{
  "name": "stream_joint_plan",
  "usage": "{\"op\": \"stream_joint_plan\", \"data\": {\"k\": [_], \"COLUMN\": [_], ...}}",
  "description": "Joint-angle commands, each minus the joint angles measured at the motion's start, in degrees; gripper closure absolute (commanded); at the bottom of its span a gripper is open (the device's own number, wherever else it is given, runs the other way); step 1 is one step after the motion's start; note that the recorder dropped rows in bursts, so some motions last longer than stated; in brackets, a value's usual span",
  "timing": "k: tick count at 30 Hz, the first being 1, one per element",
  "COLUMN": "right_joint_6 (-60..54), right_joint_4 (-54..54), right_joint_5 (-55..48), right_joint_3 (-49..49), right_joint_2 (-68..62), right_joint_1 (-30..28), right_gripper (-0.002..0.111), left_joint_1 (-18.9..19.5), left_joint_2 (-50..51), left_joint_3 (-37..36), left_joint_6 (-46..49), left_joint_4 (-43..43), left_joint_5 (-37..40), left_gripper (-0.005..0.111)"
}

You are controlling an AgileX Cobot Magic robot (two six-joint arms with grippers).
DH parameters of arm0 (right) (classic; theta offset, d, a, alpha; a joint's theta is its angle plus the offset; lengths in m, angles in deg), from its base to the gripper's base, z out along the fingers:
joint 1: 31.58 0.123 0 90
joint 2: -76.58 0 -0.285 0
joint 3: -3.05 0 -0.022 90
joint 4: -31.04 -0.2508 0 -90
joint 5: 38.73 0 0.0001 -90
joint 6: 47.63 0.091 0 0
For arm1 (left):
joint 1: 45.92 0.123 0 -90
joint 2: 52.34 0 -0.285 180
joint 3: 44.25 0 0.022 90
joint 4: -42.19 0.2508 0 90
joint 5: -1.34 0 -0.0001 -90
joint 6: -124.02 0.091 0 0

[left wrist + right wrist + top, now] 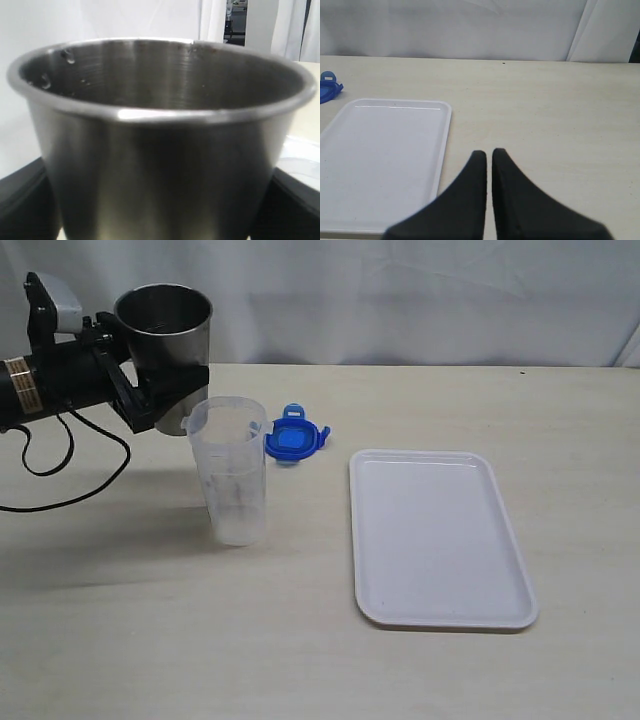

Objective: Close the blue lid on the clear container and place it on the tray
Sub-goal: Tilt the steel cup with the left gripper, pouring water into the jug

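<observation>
The clear container (233,475) stands upright and uncovered on the table, left of the middle. Just behind it to the right, the blue lid (293,438) lies flat on the table, and the right wrist view catches its edge (327,90). The white tray (440,540) lies to the right with nothing on it, and the right wrist view shows it too (380,155). My left gripper (150,398) is shut on a grey steel cup (165,335), held upright in the air above and behind the container. That cup (160,150) fills the left wrist view. My right gripper (488,155) is shut and holds nothing, raised well above the table.
A black cable (60,475) loops across the table at the far left under the left arm. A pale curtain hangs behind the table's back edge. The right arm is out of the exterior view.
</observation>
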Motion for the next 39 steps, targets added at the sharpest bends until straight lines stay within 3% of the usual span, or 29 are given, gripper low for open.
{"op": "stream_joint_plan", "data": {"k": [1, 39], "right_joint_6": [-0.02, -0.02], "right_joint_4": [-0.04, -0.04], "right_joint_5": [0.01, 0.01], "right_joint_3": [-0.19, -0.19], "right_joint_2": [0.32, 0.32], "right_joint_1": [0.08, 0.08], "right_gripper": [0.104, 0.104], "left_joint_1": [-1.44, -2.1], "left_joint_2": [-1.39, -1.39], "left_joint_3": [0.56, 0.56], "left_joint_6": [2.36, 22.94], "left_joint_4": [-2.33, -2.78], "left_joint_5": [-4.42, -4.42], "left_gripper": [0.107, 0.107]}}
